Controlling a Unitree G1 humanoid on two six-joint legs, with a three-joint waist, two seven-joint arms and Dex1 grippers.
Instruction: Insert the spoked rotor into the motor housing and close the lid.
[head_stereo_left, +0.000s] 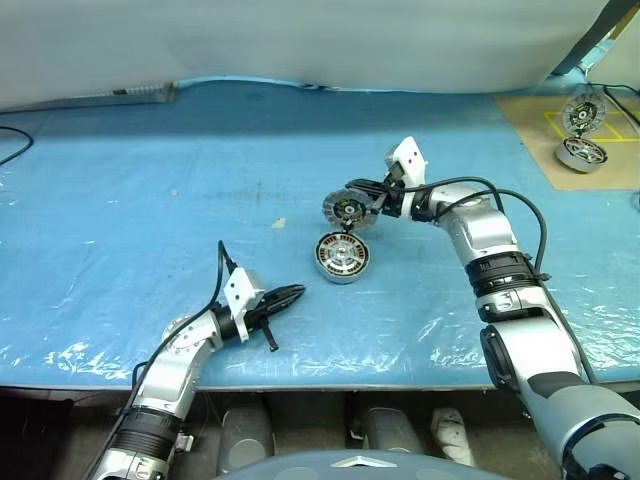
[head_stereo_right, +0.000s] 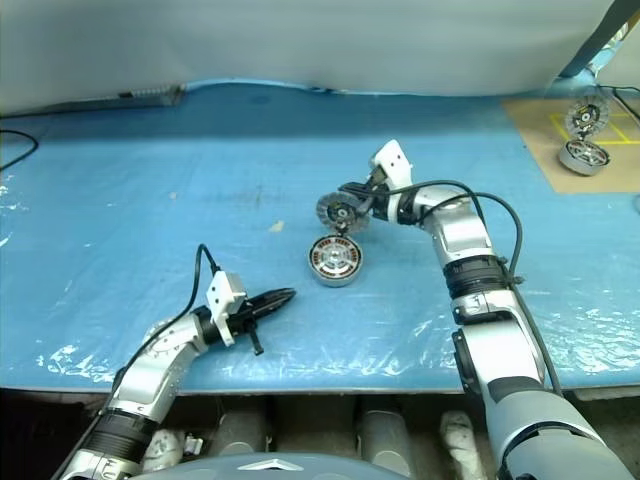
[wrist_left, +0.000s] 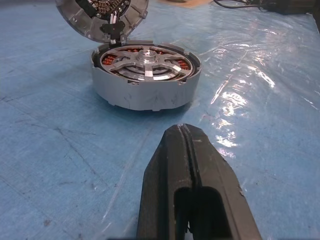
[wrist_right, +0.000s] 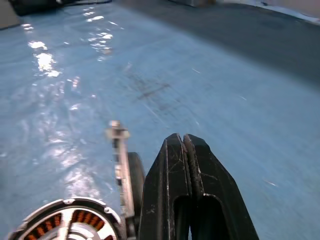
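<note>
Motor housing (head_stereo_left: 342, 257) sits near the middle of the blue-covered bench (head_stereo_left: 150, 190), with the spoked rotor (wrist_left: 145, 60) already seated inside its ring of copper windings, and the lid (head_stereo_left: 349, 210) stands up on edge at the housing's far side, hinged open. Right gripper (head_stereo_left: 362, 192) is at the raised lid, its two black fingers pressed together with nothing between them. Left gripper (head_stereo_left: 290, 293) lies low over the bench nearer the front edge, pointing toward the housing but apart from it, fingers likewise closed on nothing.
</note>
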